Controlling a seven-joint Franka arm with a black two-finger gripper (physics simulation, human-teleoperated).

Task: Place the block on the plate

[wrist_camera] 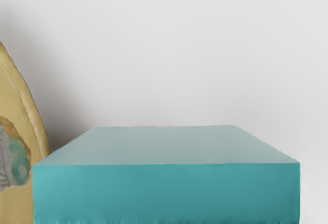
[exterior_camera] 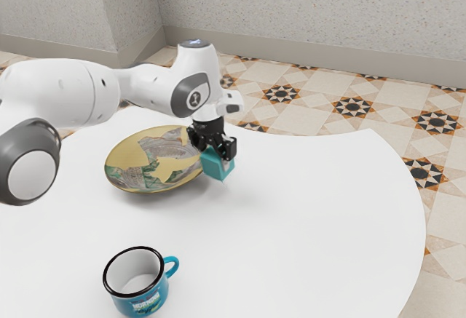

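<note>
Clasping teal block [exterior_camera: 212,167], gripper [exterior_camera: 216,153] looks closed on its sides, probably to leave underside free for setting down. Block hangs just beside plate [exterior_camera: 172,165], not on it; move across rim looks next. Block boxy, crisp-edged, matt. Plate round, shallow, gold with mottled grey-green patches. Dark-rimmed, enamel-look mug [exterior_camera: 138,303] sits apart on smooth white surface [exterior_camera: 313,223].

Blue mug [exterior_camera: 138,289] on white table [exterior_camera: 306,245]

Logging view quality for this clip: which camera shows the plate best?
The exterior view: it shows nearly all of the plate, patterned middle and rim. The wrist view shows a slice of rim and pattern.
</note>
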